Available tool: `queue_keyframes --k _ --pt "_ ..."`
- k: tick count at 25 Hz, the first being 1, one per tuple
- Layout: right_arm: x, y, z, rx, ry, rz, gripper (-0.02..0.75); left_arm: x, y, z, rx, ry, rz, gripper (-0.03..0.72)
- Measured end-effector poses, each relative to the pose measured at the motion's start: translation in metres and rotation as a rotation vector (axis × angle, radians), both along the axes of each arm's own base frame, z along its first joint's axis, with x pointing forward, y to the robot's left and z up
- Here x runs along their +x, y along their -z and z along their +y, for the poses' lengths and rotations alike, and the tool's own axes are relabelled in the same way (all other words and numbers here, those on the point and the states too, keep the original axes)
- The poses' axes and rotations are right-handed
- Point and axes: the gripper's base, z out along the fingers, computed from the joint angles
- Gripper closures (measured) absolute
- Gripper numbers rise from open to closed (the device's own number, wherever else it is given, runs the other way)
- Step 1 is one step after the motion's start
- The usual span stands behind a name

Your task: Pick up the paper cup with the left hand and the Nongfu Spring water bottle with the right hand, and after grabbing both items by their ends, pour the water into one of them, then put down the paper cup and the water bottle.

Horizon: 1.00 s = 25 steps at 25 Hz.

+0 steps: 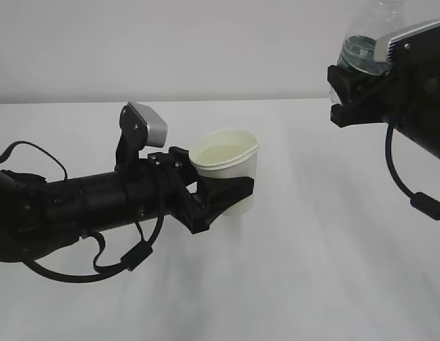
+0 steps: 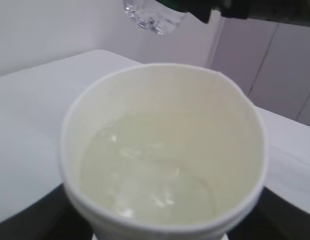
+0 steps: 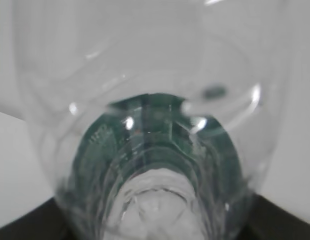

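My left gripper (image 1: 231, 195) is shut on the lower part of the off-white paper cup (image 1: 231, 167) and holds it upright above the table. The left wrist view looks down into the paper cup (image 2: 235, 150), which has clear water (image 2: 145, 185) high up in it. High at the right, my right gripper (image 1: 355, 78) is shut on the Nongfu Spring water bottle (image 1: 362, 51), well above and to the right of the cup. The clear bottle (image 3: 155, 100) with its green label fills the right wrist view. Its clear ribbed end (image 2: 152, 15) shows above the cup. No stream of water is visible.
The white table (image 1: 312, 270) lies under both arms, with a pale wall behind it. Black cables hang from the left arm (image 1: 64, 206) and from the right arm (image 1: 419, 106).
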Motion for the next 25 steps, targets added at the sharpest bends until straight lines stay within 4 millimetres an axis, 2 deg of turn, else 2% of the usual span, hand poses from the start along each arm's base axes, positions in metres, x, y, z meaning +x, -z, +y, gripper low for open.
queue_keyframes --k 14,18,25 --pt "0.001 0.000 -0.002 -0.005 0.023 0.001 0.322 0.019 0.003 0.014 0.054 -0.235 -0.031 0.185" --pt "0.001 0.003 -0.004 -0.005 0.048 0.019 0.322 0.029 0.002 0.028 0.052 -0.297 -0.028 0.185" --pt "0.006 0.019 -0.006 -0.012 0.075 0.082 0.322 0.049 0.004 0.061 0.064 -0.425 -0.005 0.185"
